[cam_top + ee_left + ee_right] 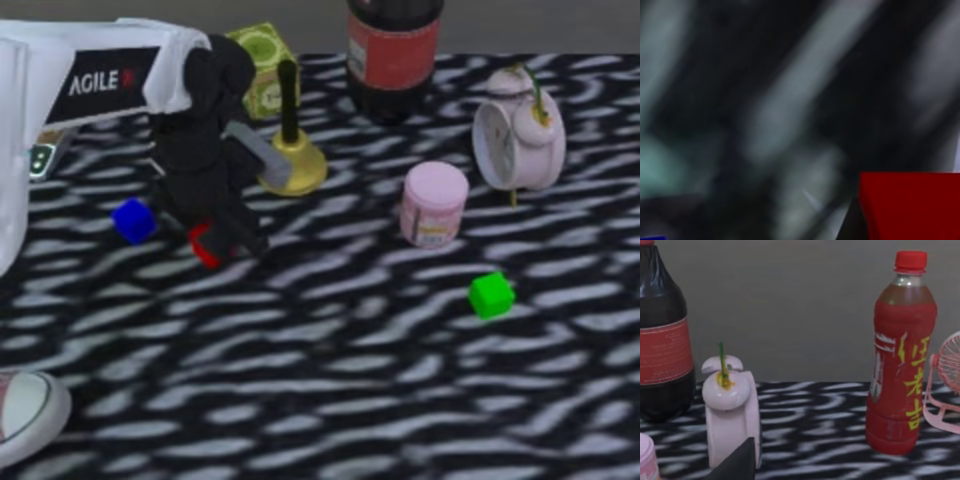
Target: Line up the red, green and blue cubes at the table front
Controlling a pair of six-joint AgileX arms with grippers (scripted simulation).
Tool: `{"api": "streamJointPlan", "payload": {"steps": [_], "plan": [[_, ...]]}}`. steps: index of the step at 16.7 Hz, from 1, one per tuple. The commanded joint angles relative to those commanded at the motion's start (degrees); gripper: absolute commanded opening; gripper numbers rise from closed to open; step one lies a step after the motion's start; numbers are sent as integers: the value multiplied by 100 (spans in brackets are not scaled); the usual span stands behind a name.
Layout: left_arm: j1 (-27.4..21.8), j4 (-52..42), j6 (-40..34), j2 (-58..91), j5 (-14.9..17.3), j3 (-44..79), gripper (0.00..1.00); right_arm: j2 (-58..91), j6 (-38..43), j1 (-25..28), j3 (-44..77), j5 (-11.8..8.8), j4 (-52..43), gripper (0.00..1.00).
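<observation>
The red cube (203, 243) lies on the zebra-striped table (330, 400) at left of centre, partly under my left gripper (222, 240), which has come down right on it. In the left wrist view the red cube (910, 205) fills the lower corner, very close. The blue cube (133, 220) sits just left of the red one. Far to the right, in front of the pink jar, rests the green cube (491, 295). My right arm is outside the top view; of my right gripper (742, 465) only a dark wedge shows.
Behind the left gripper stand a brass bell (290, 160) and a yellow-green box (262, 60). A dark cola bottle (392, 50), a pink jar (434, 203) and a pink alarm clock (518, 135) stand at the back right. A shoe (25, 410) lies front left.
</observation>
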Motion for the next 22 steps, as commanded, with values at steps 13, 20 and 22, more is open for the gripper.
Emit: {"api": "streamJointPlan", "payload": {"steps": [13, 20, 22], "plan": [[-231, -766, 264, -724, -4, 81, 0, 0, 0, 0, 0, 0, 0, 100], [-1485, -331, 1488, -2418, 14, -2247, 0, 0, 0, 0, 0, 0, 0, 100], [-1809, -217, 1805, -2848, 17, -2747, 0, 0, 0, 0, 0, 0, 0, 100]]}}
